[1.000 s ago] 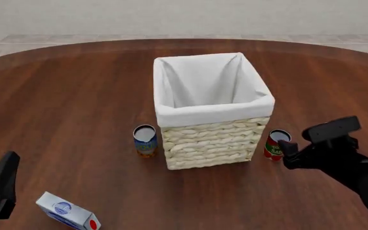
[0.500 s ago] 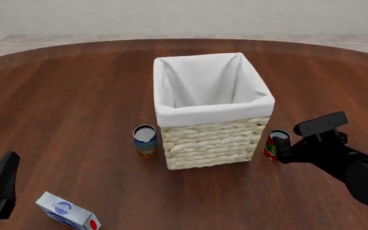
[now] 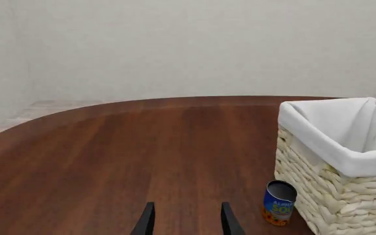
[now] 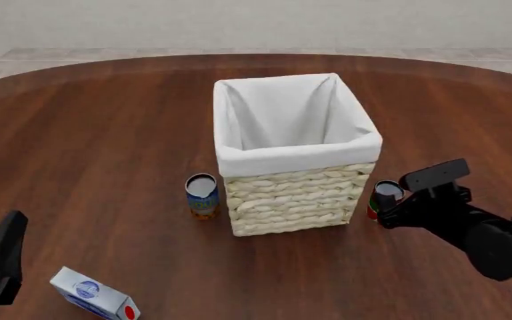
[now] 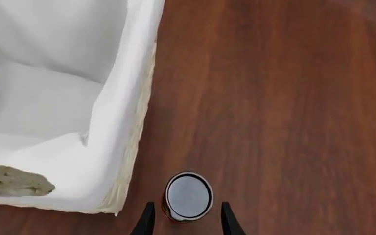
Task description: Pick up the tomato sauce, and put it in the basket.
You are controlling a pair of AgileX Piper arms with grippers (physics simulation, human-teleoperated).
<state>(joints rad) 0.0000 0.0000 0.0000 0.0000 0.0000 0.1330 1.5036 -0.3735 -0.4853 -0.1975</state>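
Note:
The tomato sauce (image 4: 384,191), a small red can with a silvery top, stands on the table by the right front corner of the basket (image 4: 296,157). My right gripper (image 4: 388,212) is open at the can's near right side. In the right wrist view the can (image 5: 188,196) sits between the two fingertips (image 5: 147,221) with small gaps on both sides, and the basket's white lining (image 5: 77,98) fills the side beyond it. My left gripper (image 4: 9,233) is open and empty at the near left; its fingers (image 3: 146,223) show in the left wrist view.
A blue-and-orange can (image 4: 202,195) stands at the basket's left front corner and also shows in the left wrist view (image 3: 279,203). A white and blue carton (image 4: 93,295) lies near the front edge beside my left gripper. The brown table (image 4: 105,133) is round.
My right gripper has moved left toward the tomato sauce, and its fingers now straddle the can. The left arm, the cans and the basket have not moved.

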